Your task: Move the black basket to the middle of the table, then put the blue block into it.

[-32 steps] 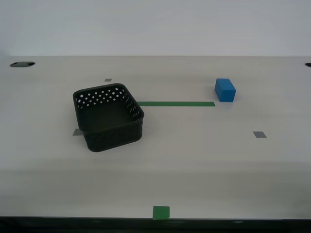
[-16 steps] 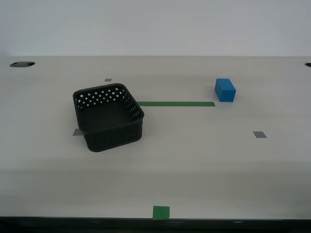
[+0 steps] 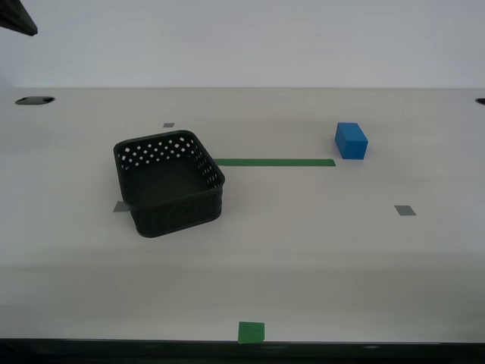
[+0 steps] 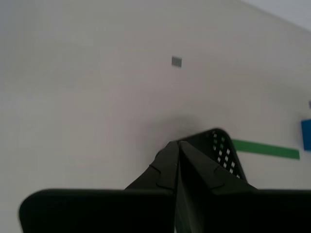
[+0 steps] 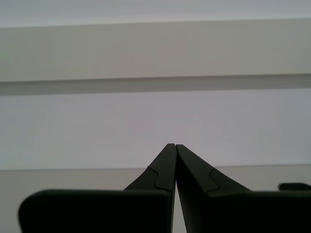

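The black basket (image 3: 170, 182) stands upright and empty on the table (image 3: 303, 258), toward the exterior view's left. The blue block (image 3: 351, 140) lies to the exterior view's right, just past the end of the green tape strip (image 3: 273, 161). My second gripper (image 4: 177, 143) is shut and empty, high above the table; beyond its tips I see a corner of the basket (image 4: 221, 145), and an edge of the block (image 4: 306, 134) shows at the frame's border. My first gripper (image 5: 173, 145) is shut and empty, facing a wall with none of the task's things in sight.
A dark part of an arm (image 3: 17, 18) shows in the exterior view's top left corner. Grey tape squares (image 3: 405, 210) and a green square (image 3: 251, 331) mark the table. A dark hole (image 3: 34, 100) sits at the far left edge.
A dark part of an arm has come into the exterior view's top left corner. The basket and the block have not moved.
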{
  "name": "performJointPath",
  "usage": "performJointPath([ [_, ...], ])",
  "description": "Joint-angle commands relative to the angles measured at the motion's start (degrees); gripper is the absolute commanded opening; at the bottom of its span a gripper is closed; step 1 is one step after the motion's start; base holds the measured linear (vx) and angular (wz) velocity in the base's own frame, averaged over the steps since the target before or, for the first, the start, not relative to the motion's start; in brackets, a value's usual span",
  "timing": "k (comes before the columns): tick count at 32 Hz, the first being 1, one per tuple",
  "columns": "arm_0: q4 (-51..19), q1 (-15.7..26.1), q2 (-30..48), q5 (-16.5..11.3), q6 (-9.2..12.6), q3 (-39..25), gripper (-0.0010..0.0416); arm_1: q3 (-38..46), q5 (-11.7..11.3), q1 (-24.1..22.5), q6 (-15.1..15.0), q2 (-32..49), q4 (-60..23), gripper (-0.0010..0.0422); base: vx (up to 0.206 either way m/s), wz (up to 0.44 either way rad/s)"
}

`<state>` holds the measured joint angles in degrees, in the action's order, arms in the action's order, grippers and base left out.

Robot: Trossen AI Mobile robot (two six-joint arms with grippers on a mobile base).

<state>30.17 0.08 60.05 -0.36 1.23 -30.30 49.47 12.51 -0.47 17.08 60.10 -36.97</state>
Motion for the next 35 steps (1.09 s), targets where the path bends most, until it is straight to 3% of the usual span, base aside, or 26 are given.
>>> performJointPath([
  [1, -2.34, 0.04, 0.0, 0.02, 0.31, -0.04, 0.0001, 0.79, 0.02, -0.07, -1.6, 0.0, -5.75, 0.0, 0.0, 0.0],
  [9, -2.34, 0.42, 0.0, -0.02, 1.46, -0.04, 0.0, 0.09, -0.04, -1.11, -3.69, 4.7, -12.17, 0.0, 0.0, 0.0],
  [13, -2.36, 0.48, 0.0, -0.07, 3.72, -0.04, 0.0001, 0.09, -4.07, -2.89, -3.8, 10.38, -10.03, 0.0, 0.0, 0.0],
  [19, -2.34, 0.61, 0.0, -0.09, 3.74, -0.04, 0.0, 0.09, -4.09, -6.25, -3.48, 20.04, -8.59, 0.0, 0.0, 0.0],
  [23, -2.34, 0.79, 0.0, -0.07, 3.74, -0.04, 0.0, 0.66, -3.96, -10.32, -1.51, 27.21, -6.16, 0.0, 0.0, 0.0],
  [26, -2.36, 0.79, 0.0, -0.07, 3.74, -0.04, 0.0, 1.53, -2.58, -12.7, -0.61, 31.08, -4.17, 0.0, 0.0, 0.0],
  [29, -2.38, 0.83, 0.0, -0.07, 3.74, -0.04, 0.0, 2.89, -2.6, -14.23, 3.93, 34.21, -2.25, 0.0, 0.0, 0.0],
  [30, -2.4, 0.83, 0.0, -0.07, 3.74, -0.04, 0.0, 3.93, -2.6, -14.6, 6.75, 35.65, -1.27, 0.0, 0.0, 0.0],
  [35, -2.47, 0.85, 0.0, -0.07, 3.72, -0.04, 0.0001, 6.97, -2.54, -14.64, 8.57, 37.16, -0.37, 0.0, 0.0, 0.0],
])
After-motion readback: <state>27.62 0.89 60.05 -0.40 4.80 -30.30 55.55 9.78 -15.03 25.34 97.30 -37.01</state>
